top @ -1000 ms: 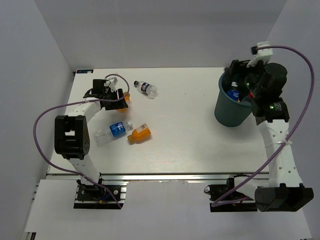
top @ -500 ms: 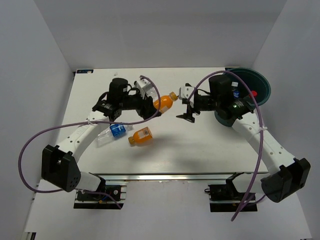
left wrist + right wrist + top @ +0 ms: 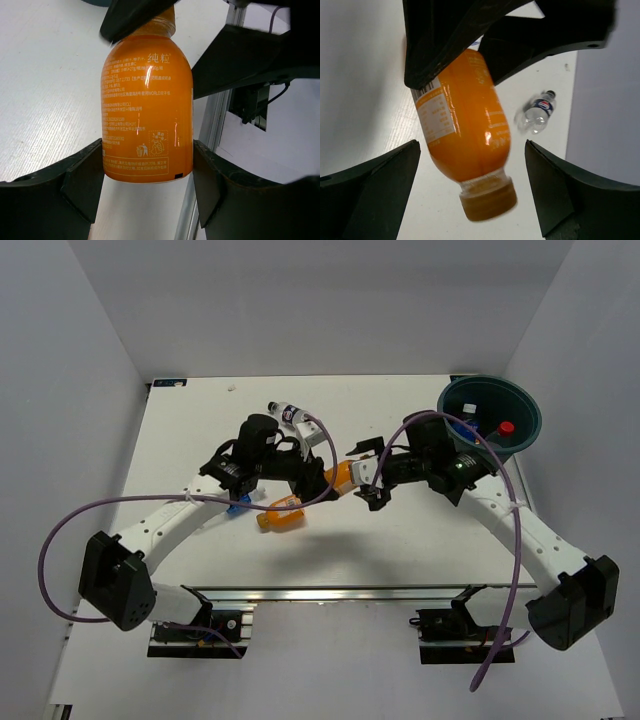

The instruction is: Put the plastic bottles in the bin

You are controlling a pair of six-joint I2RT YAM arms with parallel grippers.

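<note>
Over the middle of the bench (image 3: 420, 540), left gripper (image 3: 322, 478) clamped on an orange bottle (image 3: 341, 476), right gripper (image 3: 367, 476) spread wide around its cap end, clear of it in the right wrist view, only the top view shows the whole bin (image 3: 533, 430), far right corner

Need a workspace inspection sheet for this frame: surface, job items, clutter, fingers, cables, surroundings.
Surface: white table, mostly bare.
Job's things: stubby orange plastic bottle held between the arms; second orange bottle lying on the table; small clear dark-labelled bottle lying near the far edge; blue-labelled clear bottle mostly hidden under the left arm; round dark teal plastic bin at far right, red-capped bottle inside.
Clutter: nothing seen.
Grippers: left gripper fingers clamped on the held bottle's base; right gripper open, fingers either side of its cap end, not touching.
Cables: left purple cable and right purple cable loop off the arms.
Surroundings: pale walls.
</note>
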